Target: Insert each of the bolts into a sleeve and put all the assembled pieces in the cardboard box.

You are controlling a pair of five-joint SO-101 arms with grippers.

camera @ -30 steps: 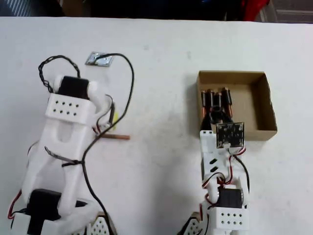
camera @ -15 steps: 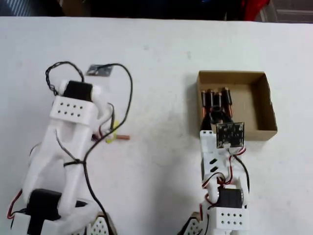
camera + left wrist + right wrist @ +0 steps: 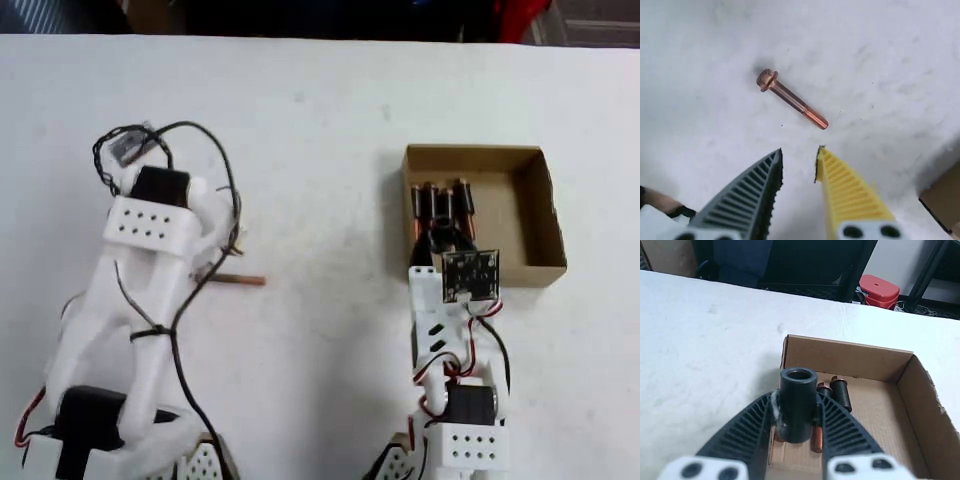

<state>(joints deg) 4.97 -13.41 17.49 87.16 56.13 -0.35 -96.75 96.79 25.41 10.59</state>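
Largely hidden in the high view beneath the white left arm [image 3: 140, 260], left of centre: the left gripper [image 3: 797, 152]. Shown plainly by its own wrist camera as released, grey finger [image 3: 747, 200] and yellow finger [image 3: 847, 195] parted and gripping nothing, hanging over the white table [image 3: 330, 100] close to a copper-coloured flanged bolt [image 3: 792, 99] without touching it. Bolt flat on the table, in the high view poking out rightward from under that arm, well apart from the brown cardboard box [image 3: 470, 150] in the right half of the frame. Box's near wall partly masked there by the white right arm [image 3: 455, 350] and its small square camera board [image 3: 470, 272]; just one box corner caught at the edge of the left wrist view. Right gripper [image 3: 797, 399] over the box's near left part, clenched on a black cylindrical sleeve [image 3: 798, 390] held upright, hollow end up. Impossible to tell whether a bolt sits inside that sleeve. Inside the box, toward its upper-left part in the high view: a few assembled black-and-copper pieces [image 3: 440, 200] side by side, count unclear, partly screened by the sleeve in the right wrist view. Looping above the left arm, upper left: a black cable [image 3: 98, 160]. Beyond the table's far edge: a dark chair [image 3: 790, 260] and a red round object [image 3: 880, 290].
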